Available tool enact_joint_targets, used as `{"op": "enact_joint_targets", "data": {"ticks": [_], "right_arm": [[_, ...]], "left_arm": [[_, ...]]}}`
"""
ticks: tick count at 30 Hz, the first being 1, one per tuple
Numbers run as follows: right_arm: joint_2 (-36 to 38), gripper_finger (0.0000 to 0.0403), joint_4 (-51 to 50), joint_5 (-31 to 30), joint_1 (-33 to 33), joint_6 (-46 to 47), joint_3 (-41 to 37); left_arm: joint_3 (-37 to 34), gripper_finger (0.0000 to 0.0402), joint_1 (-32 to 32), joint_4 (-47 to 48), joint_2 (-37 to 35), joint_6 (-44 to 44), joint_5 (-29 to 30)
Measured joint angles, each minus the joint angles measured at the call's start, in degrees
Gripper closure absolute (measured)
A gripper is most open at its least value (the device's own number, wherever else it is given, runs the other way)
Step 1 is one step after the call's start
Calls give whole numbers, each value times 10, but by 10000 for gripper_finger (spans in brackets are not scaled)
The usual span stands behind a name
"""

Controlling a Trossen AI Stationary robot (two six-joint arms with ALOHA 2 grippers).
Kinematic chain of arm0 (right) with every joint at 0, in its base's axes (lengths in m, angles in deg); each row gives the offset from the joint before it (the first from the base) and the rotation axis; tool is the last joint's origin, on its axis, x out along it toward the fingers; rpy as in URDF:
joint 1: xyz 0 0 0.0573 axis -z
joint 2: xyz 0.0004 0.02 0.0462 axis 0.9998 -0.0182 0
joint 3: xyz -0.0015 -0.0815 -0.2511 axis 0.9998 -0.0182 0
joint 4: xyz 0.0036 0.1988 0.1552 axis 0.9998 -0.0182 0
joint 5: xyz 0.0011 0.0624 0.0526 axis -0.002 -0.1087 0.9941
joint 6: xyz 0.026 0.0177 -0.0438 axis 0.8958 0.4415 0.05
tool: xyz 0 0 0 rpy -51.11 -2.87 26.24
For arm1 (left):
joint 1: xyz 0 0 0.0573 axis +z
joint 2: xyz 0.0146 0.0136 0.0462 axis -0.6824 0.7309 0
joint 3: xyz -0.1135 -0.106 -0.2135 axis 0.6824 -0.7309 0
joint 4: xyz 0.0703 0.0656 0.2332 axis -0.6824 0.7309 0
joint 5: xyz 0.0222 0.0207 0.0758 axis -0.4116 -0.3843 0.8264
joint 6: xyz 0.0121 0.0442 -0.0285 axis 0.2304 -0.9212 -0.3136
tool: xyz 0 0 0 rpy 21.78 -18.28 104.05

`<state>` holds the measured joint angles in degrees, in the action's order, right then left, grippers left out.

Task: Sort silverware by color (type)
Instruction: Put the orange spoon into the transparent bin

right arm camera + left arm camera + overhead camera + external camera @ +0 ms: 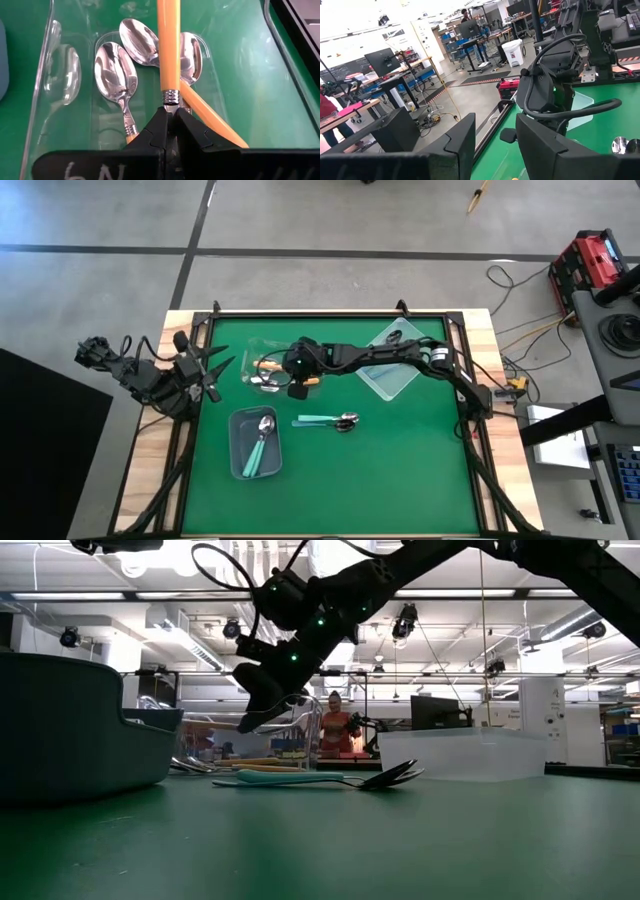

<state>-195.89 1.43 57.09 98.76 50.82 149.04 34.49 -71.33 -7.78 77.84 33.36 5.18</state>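
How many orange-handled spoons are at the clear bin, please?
4: first spoon, second spoon and third spoon lie in the clear bin; the right gripper grips a fourth spoon above. More may be hidden.

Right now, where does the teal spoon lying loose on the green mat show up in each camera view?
High view: teal spoon at mat centre, right of the grey bin.
Low view: lying across the middle, the grey bin at left.
Left wrist view: not identifiable.
Right wrist view: not in it.
Shared landmark: the grey bin.
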Motion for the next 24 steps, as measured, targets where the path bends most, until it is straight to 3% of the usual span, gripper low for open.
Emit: {"op": "enact_joint_targets", "data": {"ticks": [24], "right_arm": [[0,390,5,1,0,-5,-3]], "left_arm": [[0,278,0,0,0,0,0]]}}
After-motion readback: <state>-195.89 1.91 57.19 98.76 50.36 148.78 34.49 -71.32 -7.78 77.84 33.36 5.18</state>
